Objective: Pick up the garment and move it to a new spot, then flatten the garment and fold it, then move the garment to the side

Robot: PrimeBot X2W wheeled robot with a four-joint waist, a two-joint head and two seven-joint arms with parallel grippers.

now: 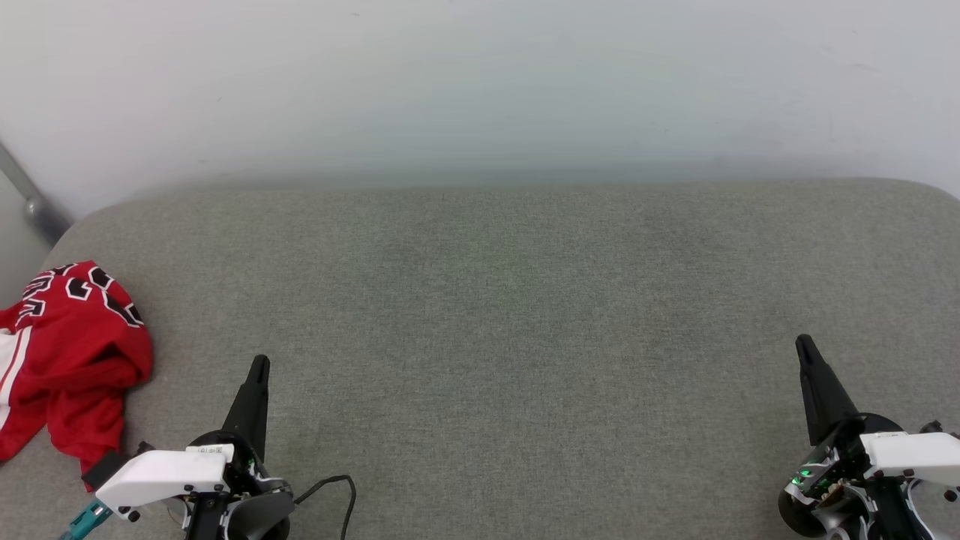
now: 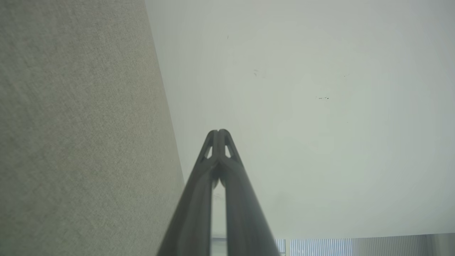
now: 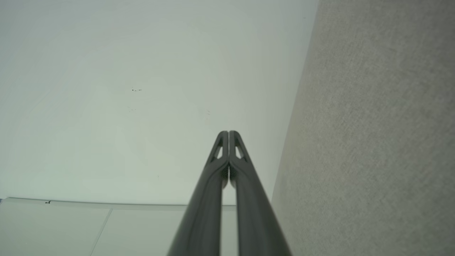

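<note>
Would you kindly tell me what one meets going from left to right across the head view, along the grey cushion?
garment → left gripper → right gripper

The garment (image 1: 71, 352) is lying crumpled in a loose heap at the far left side of the grey fabric-covered table (image 1: 480, 315), as the head view is showing it. It is presenting mostly plain red cloth, bunching into soft folds and rounding over at its right edge. Black letters with white outlines are curving across its upper part, and creases are breaking them up so that no word is reading clearly. White bands with thin red lines are running down its left side, where the picture's edge is cutting it off. A narrower red fold is trailing toward the near side.
</note>
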